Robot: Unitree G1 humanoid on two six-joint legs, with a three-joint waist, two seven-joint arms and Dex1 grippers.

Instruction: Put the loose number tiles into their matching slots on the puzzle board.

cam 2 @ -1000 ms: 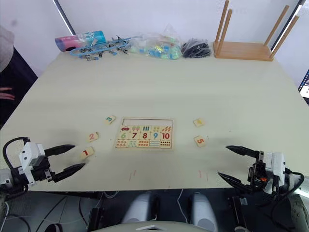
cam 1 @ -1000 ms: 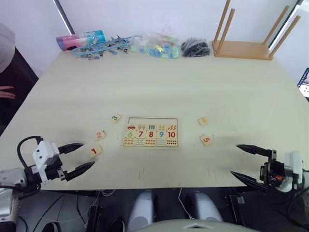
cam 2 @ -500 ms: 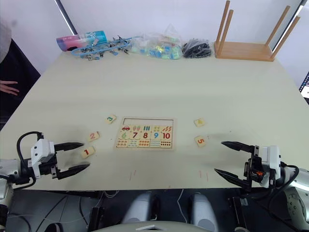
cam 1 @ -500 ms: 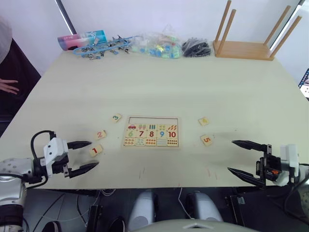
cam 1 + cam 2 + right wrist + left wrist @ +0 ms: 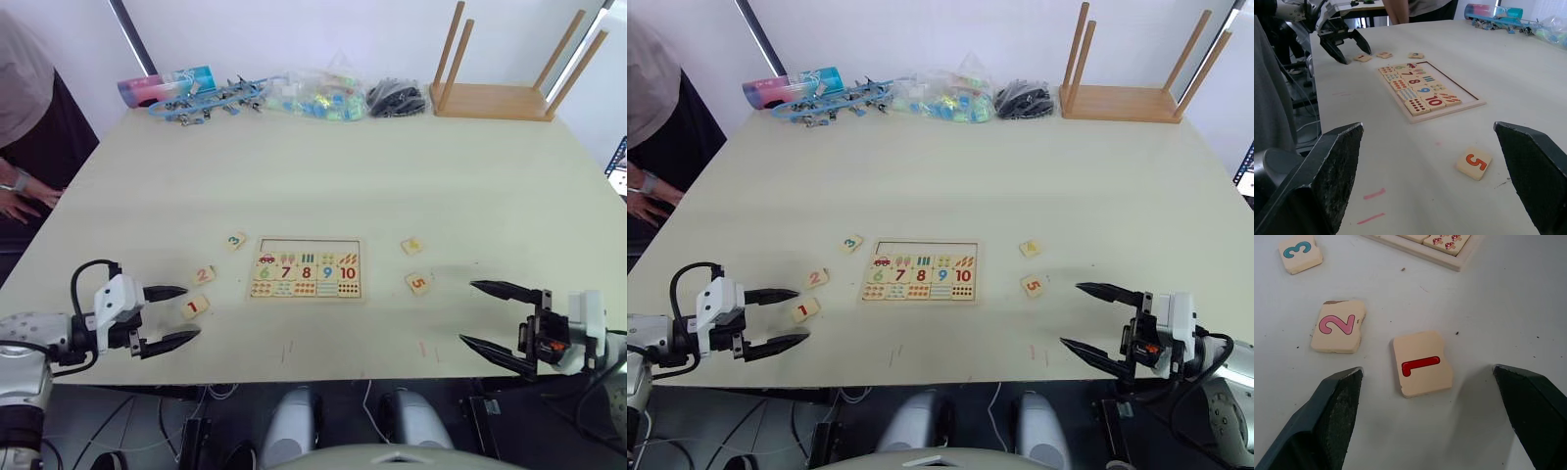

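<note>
The puzzle board point(image 5: 307, 267) lies mid-table, its top row of slots point(image 5: 306, 244) bare, with squares 6 to 10 and counting pictures below. Loose tiles lie around it: red 1 point(image 5: 194, 306), pink 2 point(image 5: 204, 275) and teal 3 point(image 5: 234, 239) on the left, yellow 4 point(image 5: 412, 246) and orange 5 point(image 5: 418, 284) on the right. My left gripper point(image 5: 173, 315) is open just left of tile 1 point(image 5: 1421, 363), which lies ahead between its fingers. My right gripper point(image 5: 487, 313) is open near the front edge, right of tile 5 point(image 5: 1473, 163).
Along the table's far edge lie a pink-blue tube point(image 5: 165, 81), blue clips point(image 5: 211, 96), a clear bag of parts point(image 5: 313, 93), a black bundle point(image 5: 397, 97) and an overturned wooden stool point(image 5: 500, 73). A person's hand point(image 5: 24, 199) rests at the left edge.
The left gripper has edged slightly forward toward tile 1. The person at the left has leaned further into view. The right gripper has barely moved.
</note>
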